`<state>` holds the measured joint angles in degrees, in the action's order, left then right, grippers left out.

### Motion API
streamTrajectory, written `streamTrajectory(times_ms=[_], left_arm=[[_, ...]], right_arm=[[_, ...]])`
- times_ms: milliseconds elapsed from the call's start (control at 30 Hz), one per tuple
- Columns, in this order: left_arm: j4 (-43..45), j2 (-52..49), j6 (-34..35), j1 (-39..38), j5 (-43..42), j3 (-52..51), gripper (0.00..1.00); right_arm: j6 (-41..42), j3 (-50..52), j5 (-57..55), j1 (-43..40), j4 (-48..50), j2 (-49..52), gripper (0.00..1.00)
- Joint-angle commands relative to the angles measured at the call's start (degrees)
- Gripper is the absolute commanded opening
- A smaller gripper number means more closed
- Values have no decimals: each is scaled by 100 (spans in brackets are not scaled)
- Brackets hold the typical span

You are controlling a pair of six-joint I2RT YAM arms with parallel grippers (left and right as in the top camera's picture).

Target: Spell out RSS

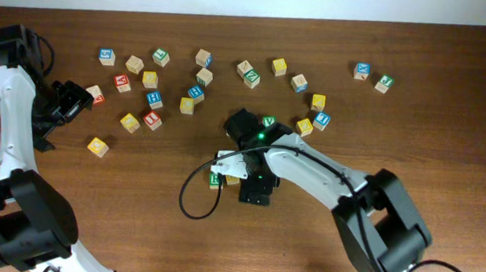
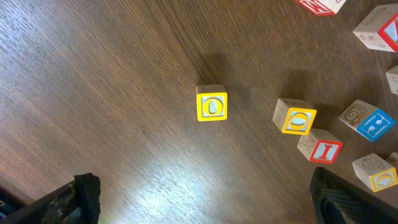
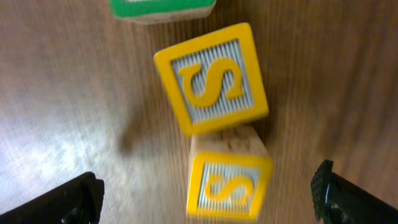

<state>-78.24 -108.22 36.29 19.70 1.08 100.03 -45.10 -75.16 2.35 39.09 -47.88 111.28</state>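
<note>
In the right wrist view, two yellow-faced S cubes lie on the wood. One [image 3: 211,78] is tilted, and the other [image 3: 227,186] sits just below it, blurred, between my spread fingers. The edge of a green-faced cube [image 3: 163,7] shows at the top; its letter is hidden. My right gripper [image 3: 208,204] is open and grips nothing. In the overhead view it [image 1: 254,189] hangs over these cubes, with only the green cube [image 1: 214,180] and a bit of yellow [image 1: 233,179] showing. My left gripper [image 1: 61,104] is open and empty at the far left, over bare wood [image 2: 205,205].
Many other letter cubes lie across the back of the table, among them a green V cube [image 1: 268,121] behind my right wrist. A yellow cube [image 2: 212,104] lies alone ahead of my left gripper, with several more cubes [image 2: 298,118] to its right.
</note>
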Motion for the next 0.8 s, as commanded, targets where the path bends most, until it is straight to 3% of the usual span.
streamTrajectory(times_ms=[0,133,300,467,667,767], left_arm=[[11,57,79,44,66,42,99],[11,57,79,44,66,42,99],[11,57,79,44,66,42,99],[11,57,79,44,66,42,99],[13,57,81,44,61,42,99],[116,57,81,44,-833,42,99]], right_arm=[[315,-389,-22,24,-98,-848,98],[1547,-468,17,-168,20,-2229,98],[4559,-468,79,-1762,13,-3311,98],[5010,-468,1547,-2483,-730,-3287,98],[5018,-468,1694,-2485,-1445,-3224,98],[5956,-468,1440,-2487,-1453,-3025,98]])
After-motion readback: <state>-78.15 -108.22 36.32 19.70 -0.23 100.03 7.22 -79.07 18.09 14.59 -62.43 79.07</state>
